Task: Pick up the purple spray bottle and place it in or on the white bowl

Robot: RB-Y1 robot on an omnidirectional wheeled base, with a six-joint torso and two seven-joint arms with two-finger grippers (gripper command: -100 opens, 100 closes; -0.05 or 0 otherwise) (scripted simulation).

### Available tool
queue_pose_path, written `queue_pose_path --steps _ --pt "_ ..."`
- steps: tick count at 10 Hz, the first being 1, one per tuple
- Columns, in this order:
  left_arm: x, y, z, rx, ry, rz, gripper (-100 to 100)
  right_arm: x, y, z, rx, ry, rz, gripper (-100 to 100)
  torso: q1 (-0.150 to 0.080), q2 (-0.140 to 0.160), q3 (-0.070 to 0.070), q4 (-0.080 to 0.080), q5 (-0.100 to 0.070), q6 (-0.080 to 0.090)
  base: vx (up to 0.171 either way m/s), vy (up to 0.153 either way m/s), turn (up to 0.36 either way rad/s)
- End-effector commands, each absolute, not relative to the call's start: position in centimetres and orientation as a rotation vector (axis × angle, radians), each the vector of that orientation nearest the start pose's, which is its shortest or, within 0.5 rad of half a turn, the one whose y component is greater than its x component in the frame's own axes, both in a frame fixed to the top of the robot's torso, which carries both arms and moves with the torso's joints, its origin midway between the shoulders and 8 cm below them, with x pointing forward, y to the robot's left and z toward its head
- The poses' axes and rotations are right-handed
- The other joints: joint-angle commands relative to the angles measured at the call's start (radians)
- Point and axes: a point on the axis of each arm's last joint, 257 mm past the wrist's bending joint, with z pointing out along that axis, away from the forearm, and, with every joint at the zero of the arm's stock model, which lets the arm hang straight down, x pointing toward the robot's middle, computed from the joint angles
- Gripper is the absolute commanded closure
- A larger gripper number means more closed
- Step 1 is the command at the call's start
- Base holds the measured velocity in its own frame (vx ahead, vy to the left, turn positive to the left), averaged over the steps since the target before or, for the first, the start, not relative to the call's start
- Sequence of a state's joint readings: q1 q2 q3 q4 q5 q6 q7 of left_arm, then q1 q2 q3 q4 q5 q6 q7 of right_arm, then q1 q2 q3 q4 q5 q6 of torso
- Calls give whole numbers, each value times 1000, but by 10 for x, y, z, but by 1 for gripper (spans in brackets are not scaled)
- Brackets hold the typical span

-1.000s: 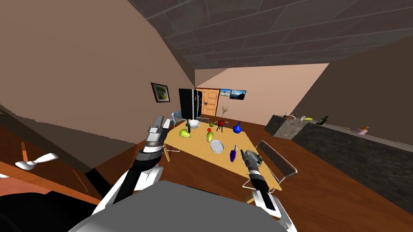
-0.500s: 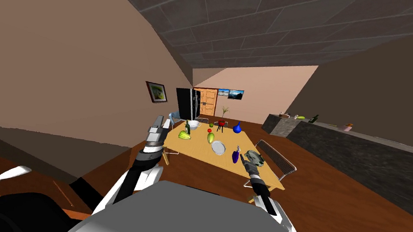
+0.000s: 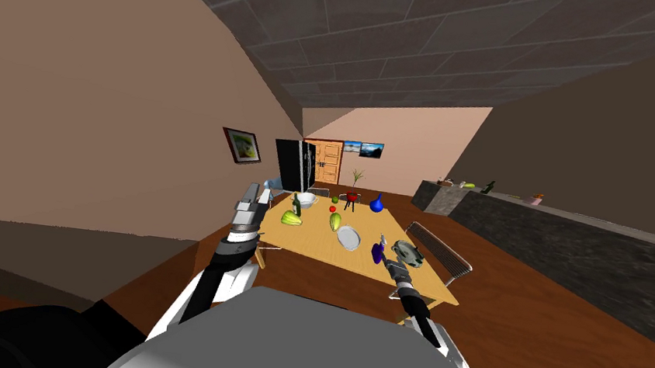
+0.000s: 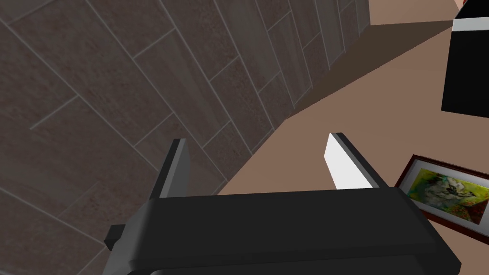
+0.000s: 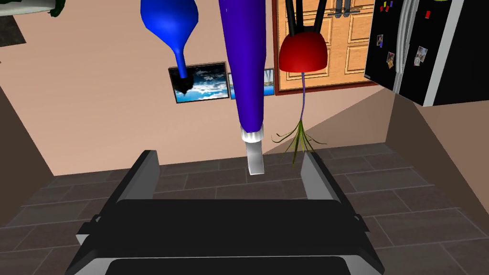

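The purple spray bottle [image 3: 376, 251] stands near the front right of the yellow table [image 3: 311, 242]. My right gripper [image 3: 386, 249] is right beside it. In the right wrist view the bottle [image 5: 246, 62] points its grey nozzle [image 5: 254, 155] into the gap of the right gripper [image 5: 231, 174], which is open and not touching it. The white bowl [image 3: 306, 199] sits at the table's far left. My left gripper [image 3: 254, 196] is raised by the table's left edge, and in its wrist view this gripper [image 4: 260, 164] is open and holds nothing.
A grey plate [image 3: 348, 237], green vegetables [image 3: 292, 219], a blue vase [image 3: 377, 203] and a red bowl on black legs [image 3: 352, 196] share the table. A wire chair [image 3: 438, 255] stands at its right side. A dark counter [image 3: 546, 236] runs along the right wall.
My view has swung, so the room has slid left. My right gripper has edged closer to the purple bottle. The left arm holds its pose.
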State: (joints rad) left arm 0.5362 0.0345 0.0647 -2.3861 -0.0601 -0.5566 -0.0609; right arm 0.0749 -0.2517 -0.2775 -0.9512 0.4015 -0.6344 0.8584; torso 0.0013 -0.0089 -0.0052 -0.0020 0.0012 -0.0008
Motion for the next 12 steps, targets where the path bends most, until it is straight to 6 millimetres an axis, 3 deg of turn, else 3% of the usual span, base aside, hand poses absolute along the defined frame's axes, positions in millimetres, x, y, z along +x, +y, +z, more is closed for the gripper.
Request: queue_pose_path --steps 1,6,9,10,11,12 --pt "308 280 70 -456 600 -1161 0 429 -417 -388 143 1678 17 -100 0 0 0 0 0 0 59 51 -35" --pt "308 280 70 -456 600 -1161 0 414 -423 -419 53 1762 -55 -100 -2 0 0 0 0 0 75 48 -46" --pt "308 280 70 -456 600 -1161 0 413 -424 -421 47 1769 -59 -100 -2 -1 0 0 -1 0 65 25 -12" --pt "308 280 70 -456 600 -1161 0 413 -423 -422 44 1770 -60 0 -3 2 1 0 -1 0 7 2 1" --pt "308 280 70 -456 600 -1161 0 413 -415 -421 40 1767 -55 -100 -4 3 2 1 -1 0 32 -17 -24" --pt "308 280 70 -456 600 -1161 0 413 -411 -421 39 1766 -53 -100 -5 3 2 1 -1 0 47 -38 -22"
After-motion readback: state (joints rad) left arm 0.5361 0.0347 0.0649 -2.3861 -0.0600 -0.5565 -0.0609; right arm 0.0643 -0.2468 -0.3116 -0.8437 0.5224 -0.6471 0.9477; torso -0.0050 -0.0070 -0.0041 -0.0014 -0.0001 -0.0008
